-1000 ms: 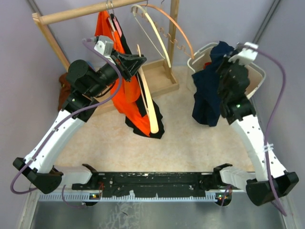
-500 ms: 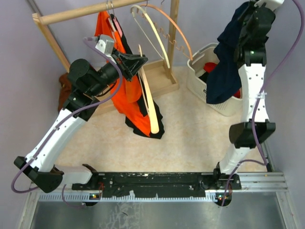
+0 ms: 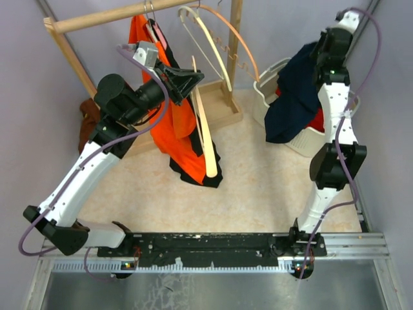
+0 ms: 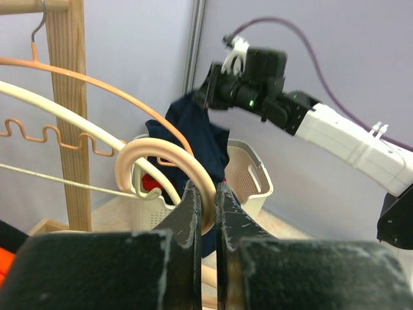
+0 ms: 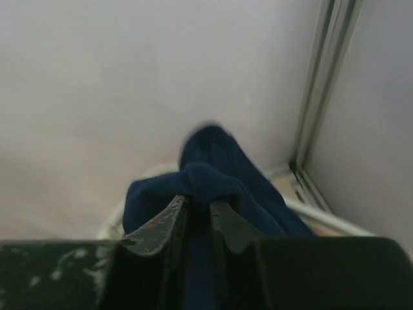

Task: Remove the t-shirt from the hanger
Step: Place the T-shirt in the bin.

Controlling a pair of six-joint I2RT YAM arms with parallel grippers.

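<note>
The left gripper clamps the curved end of the pale wooden hanger, jaws nearly together with only the hanger's thickness between them; the hanger is bare and slants down and away below the gripper; just left of the gripper and beneath it, an orange garment hangs from the wooden rail that runs above; the rail's upright post stands beyond the gripper, to its left in the wrist view. Further right, the right gripper is raised high, its fingers set narrowly with a bunch of the navy t-shirt pinched between them; the t-shirt is off the hanger and well apart from it, draping straight down from the gripper; directly beneath sits the white basket, the t-shirt's lower folds hanging over its rim; a red cloth lies inside, partly hidden behind the navy fabric.
</note>
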